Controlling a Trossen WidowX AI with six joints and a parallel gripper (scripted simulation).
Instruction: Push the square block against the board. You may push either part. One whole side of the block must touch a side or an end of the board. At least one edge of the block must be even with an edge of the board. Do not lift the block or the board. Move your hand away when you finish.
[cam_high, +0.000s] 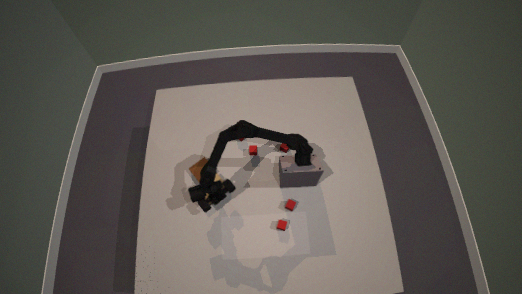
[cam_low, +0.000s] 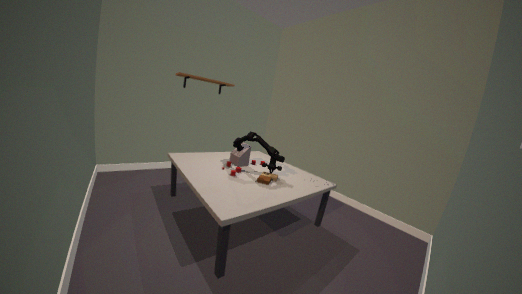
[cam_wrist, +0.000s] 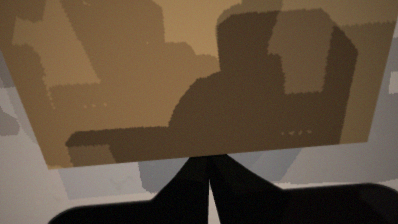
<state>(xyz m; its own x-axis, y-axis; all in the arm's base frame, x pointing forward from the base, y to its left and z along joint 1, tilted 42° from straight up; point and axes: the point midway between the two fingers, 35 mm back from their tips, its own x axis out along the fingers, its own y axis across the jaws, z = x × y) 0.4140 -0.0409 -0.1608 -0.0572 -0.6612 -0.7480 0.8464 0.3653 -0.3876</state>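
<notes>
My gripper (cam_wrist: 206, 151) (cam_high: 209, 187) (cam_low: 272, 171) is shut on nothing and is low over the white table (cam_high: 300, 100). In the wrist view its closed fingertips sit right at the near edge of a flat tan wooden piece (cam_wrist: 125, 75) that fills the upper frame under heavy shadow. In the top view brown wood (cam_high: 196, 168) shows just left of the arm, and a small lighter tan bit (cam_high: 218, 177) shows beside the gripper. The arm hides the rest, so I cannot tell the block from the board or whether they touch. In the exterior view the wood (cam_low: 267, 178) lies under the gripper.
The arm's grey base box (cam_high: 299, 175) stands right of the wood. Small red cubes lie on the table: one (cam_high: 253, 149) and another (cam_high: 284, 147) behind the arm, and two (cam_high: 290, 204) (cam_high: 282, 225) in front of the base. A wall shelf (cam_low: 205, 80) hangs far behind.
</notes>
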